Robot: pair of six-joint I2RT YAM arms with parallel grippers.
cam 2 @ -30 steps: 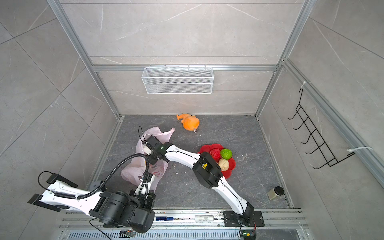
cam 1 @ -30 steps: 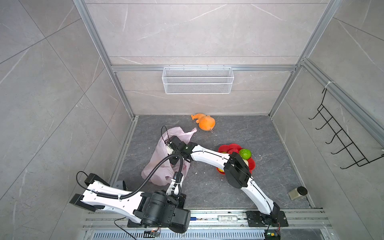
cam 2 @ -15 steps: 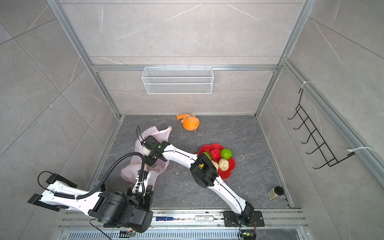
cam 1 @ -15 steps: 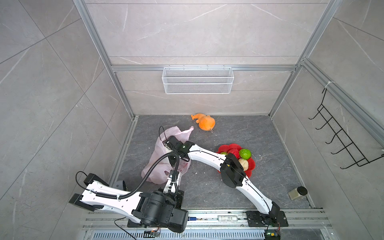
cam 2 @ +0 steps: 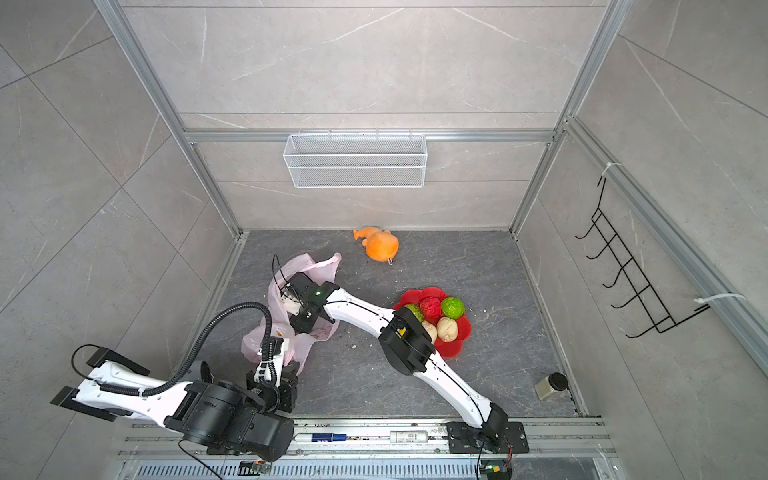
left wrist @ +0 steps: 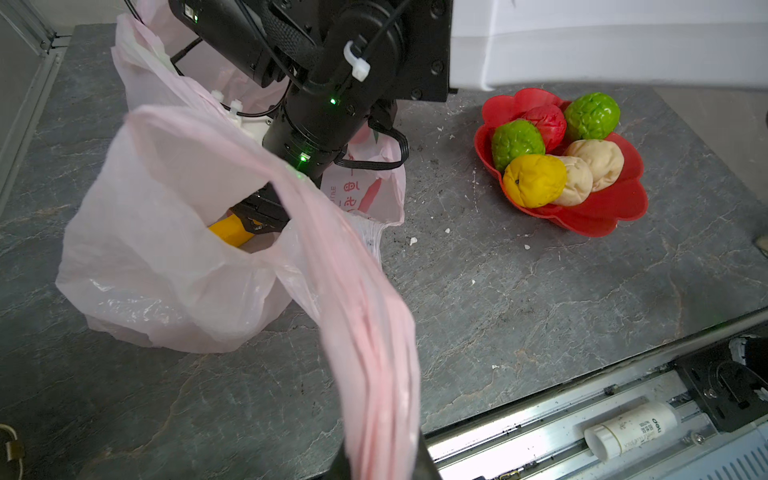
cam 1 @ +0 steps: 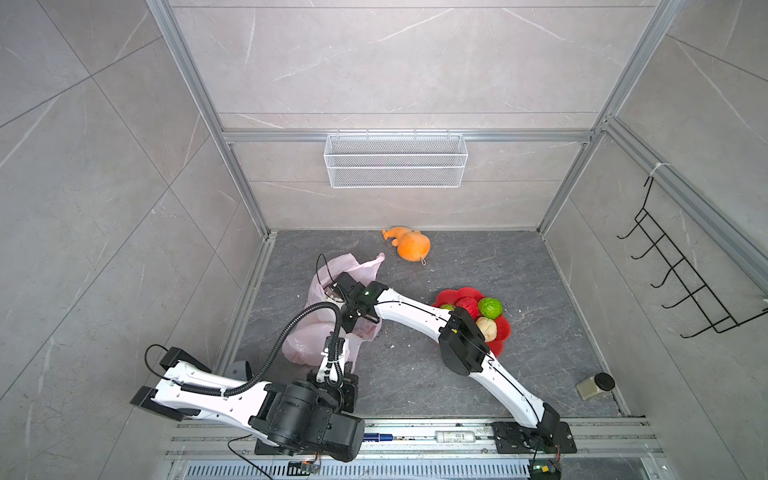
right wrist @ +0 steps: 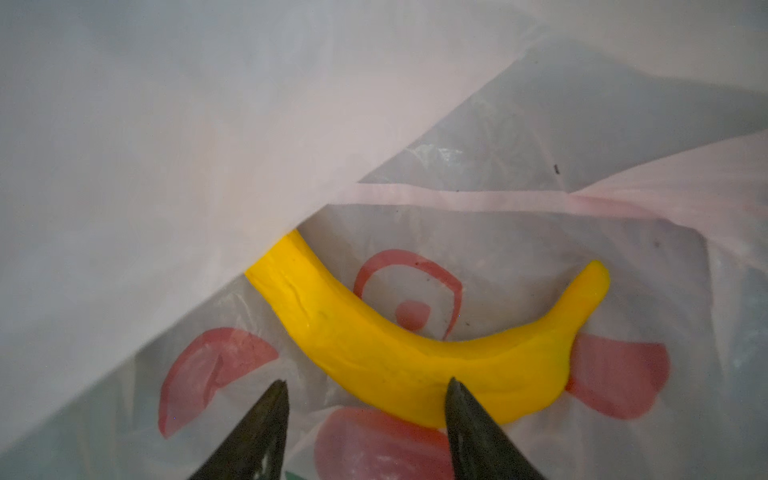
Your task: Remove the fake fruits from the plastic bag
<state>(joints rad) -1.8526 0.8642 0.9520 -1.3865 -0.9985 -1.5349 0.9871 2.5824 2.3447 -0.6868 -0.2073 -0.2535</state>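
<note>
The pale-pink plastic bag (cam 1: 309, 332) (cam 2: 320, 266) lies on the dark floor with its mouth pulled open. My left gripper (left wrist: 380, 463) is shut on one handle loop and stretches it toward the front rail. My right gripper (right wrist: 368, 386) is inside the bag (right wrist: 166, 124), open, its tips just short of a yellow banana (right wrist: 415, 353) lying on the bag's bottom. The banana (left wrist: 230, 230) also peeks out under the right gripper in the left wrist view. A yellow ball (left wrist: 534, 180), two green balls (left wrist: 517, 143), a red one (left wrist: 546, 122) and beige lumps (left wrist: 598, 160) sit on a red plate (left wrist: 602, 220).
An orange plush toy (cam 1: 409, 245) lies near the back wall. A white wire basket (cam 1: 395, 160) hangs on that wall and a black hook rack (cam 1: 681, 274) on the right wall. A small jar (cam 1: 596, 385) stands at the front right. A metal rail (left wrist: 582, 411) runs along the front edge.
My right arm has shifted slightly left and reached further into the bag. The left arm keeps holding the handle and has moved slightly left.
</note>
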